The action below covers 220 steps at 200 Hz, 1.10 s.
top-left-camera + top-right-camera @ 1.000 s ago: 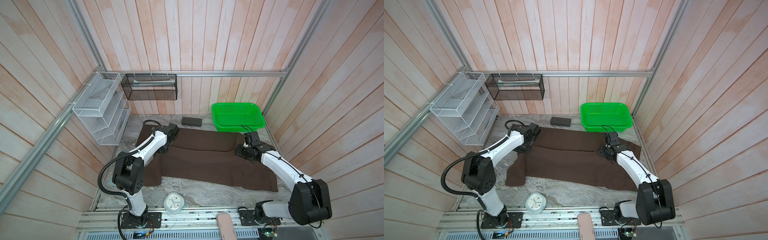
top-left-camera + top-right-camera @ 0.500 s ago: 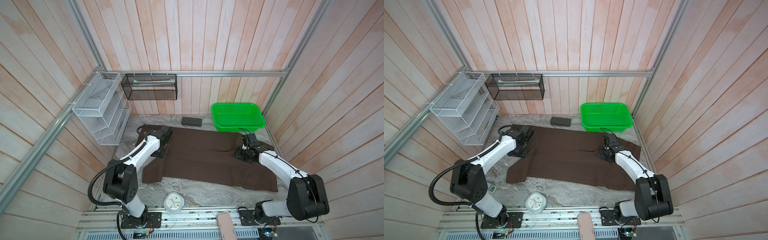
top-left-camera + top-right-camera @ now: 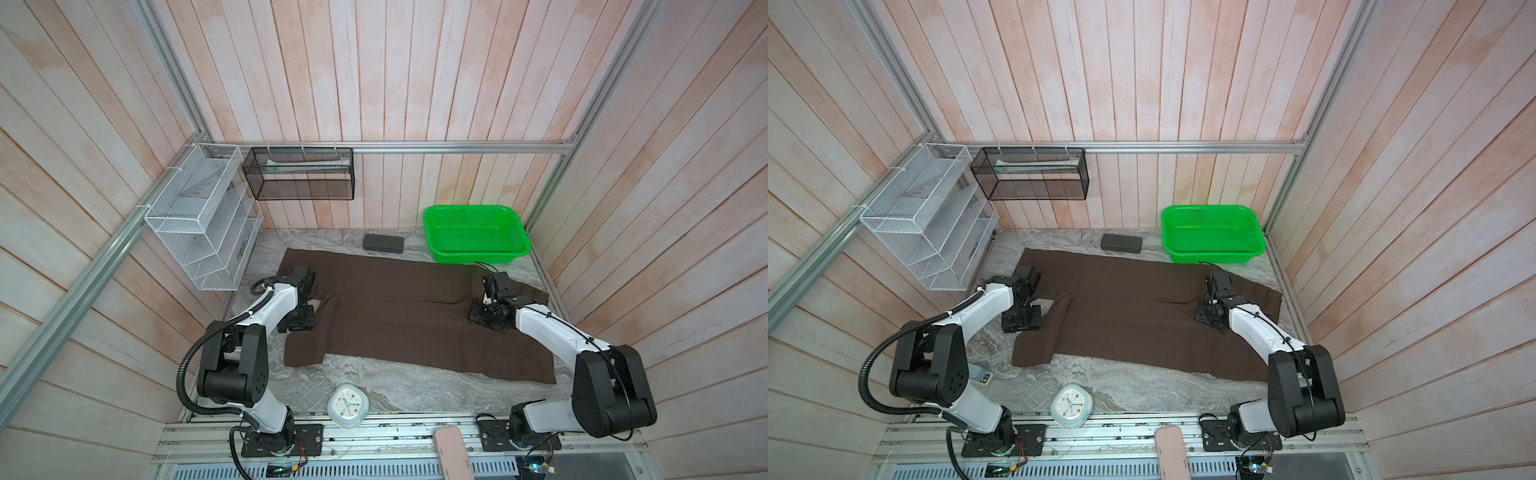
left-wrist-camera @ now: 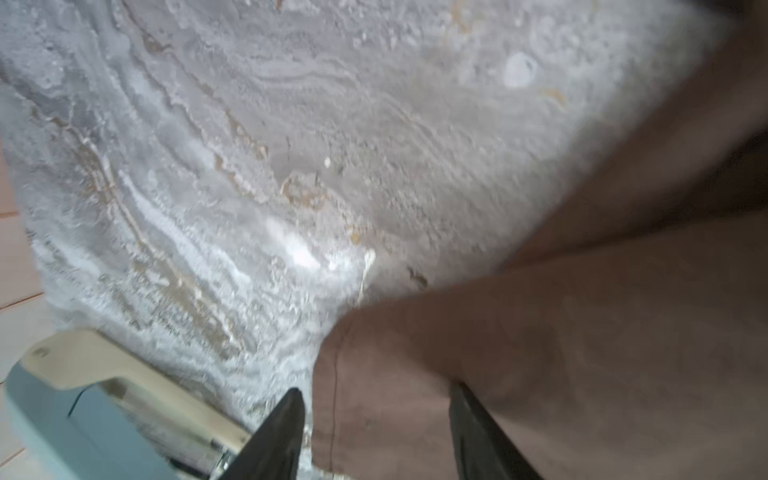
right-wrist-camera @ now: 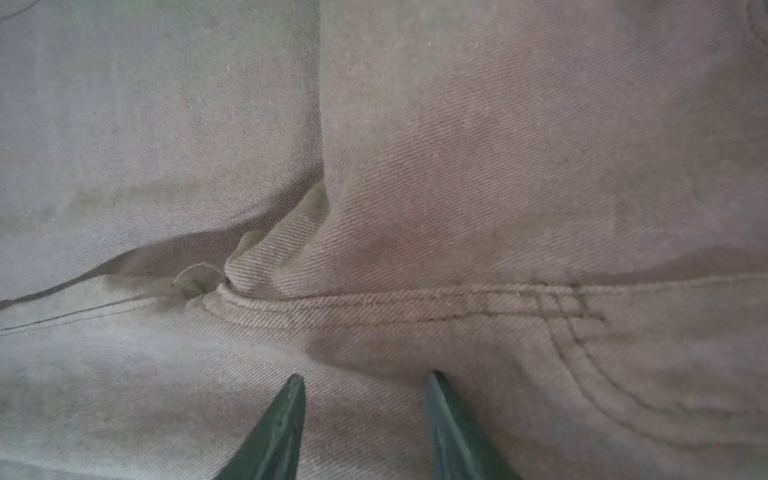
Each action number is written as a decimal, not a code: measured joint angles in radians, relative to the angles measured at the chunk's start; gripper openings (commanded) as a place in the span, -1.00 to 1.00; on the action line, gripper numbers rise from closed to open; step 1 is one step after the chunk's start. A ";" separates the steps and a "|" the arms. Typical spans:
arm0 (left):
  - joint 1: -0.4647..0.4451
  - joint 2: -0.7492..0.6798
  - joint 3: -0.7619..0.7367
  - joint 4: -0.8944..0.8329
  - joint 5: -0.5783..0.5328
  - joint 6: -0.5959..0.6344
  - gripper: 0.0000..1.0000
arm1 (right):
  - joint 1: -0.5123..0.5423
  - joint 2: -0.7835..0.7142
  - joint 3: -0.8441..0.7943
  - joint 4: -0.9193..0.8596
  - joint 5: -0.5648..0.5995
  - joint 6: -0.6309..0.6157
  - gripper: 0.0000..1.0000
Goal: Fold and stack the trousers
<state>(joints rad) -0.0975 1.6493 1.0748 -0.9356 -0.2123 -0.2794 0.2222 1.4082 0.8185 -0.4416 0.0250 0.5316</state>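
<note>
Since a second ago, the left gripper [image 3: 300, 323] has drawn back towards us from the far corner of the cloth, away from the bright green perforated plastic basket [image 3: 473, 254]. Its fingers [image 4: 280, 436], pressed together then, now stand apart over a stitched leg hem and clamp nothing. The right gripper [image 3: 488, 316] has hardly shifted. It sits just on our side of the basket, fingers [image 5: 282, 424] apart over flat cloth with nothing pinched.

Nearest us, well on the near side of the basket, stands a white rounded-square alarm clock [image 3: 348, 405]; its dial marks are too small to read.

The large dark chocolate-brown trousers [image 3: 415, 320] lie spread flat on the grey marble-patterned tabletop [image 3: 395, 395]. They run lengthwise from just in front of the basket far out to its left. The cloth is matte twill, with double-stitched seams and a curved pocket line in the right wrist view. At the end far from the basket the two leg ends lie stepped.

A small dark grey rectangular case [image 3: 383, 243] lies just left of the basket.
</note>
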 measured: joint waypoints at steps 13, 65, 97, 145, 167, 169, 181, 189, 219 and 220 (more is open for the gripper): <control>0.029 0.032 -0.001 0.026 0.023 0.016 0.19 | 0.000 0.000 0.000 0.001 0.000 -0.001 0.02; 0.060 0.103 -0.002 0.084 0.135 0.071 0.17 | 0.000 0.000 0.000 0.001 0.000 -0.005 0.02; 0.062 0.110 0.000 0.090 0.176 0.078 -0.37 | 0.001 0.000 0.000 0.001 0.000 -0.005 0.02; 0.049 0.100 0.002 0.072 0.187 0.076 -1.00 | 0.001 0.000 0.000 0.001 0.000 -0.008 0.03; 0.003 0.047 0.037 -0.031 0.140 0.043 -1.00 | 0.001 -0.001 0.000 0.001 0.000 -0.008 0.03; -0.006 0.038 0.049 -0.045 0.135 0.038 -1.00 | 0.001 -0.001 0.000 0.001 0.000 -0.008 0.03; -0.081 -0.006 0.152 -0.126 0.101 0.004 -1.00 | 0.001 -0.004 0.000 0.000 0.000 -0.009 0.03; -0.150 -0.029 0.243 -0.161 0.080 -0.023 -1.00 | 0.001 -0.006 0.000 -0.001 0.000 -0.008 0.03; -0.467 0.002 0.524 -0.219 0.042 -0.132 -0.93 | 0.001 -0.009 0.000 -0.002 0.000 -0.008 0.03; -0.483 0.007 0.533 -0.222 0.042 -0.136 -0.91 | 0.001 -0.009 0.000 -0.002 0.000 -0.008 0.03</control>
<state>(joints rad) -0.5804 1.6566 1.6077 -1.1572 -0.1699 -0.4156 0.2230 1.3994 0.8181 -0.4435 0.0254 0.5232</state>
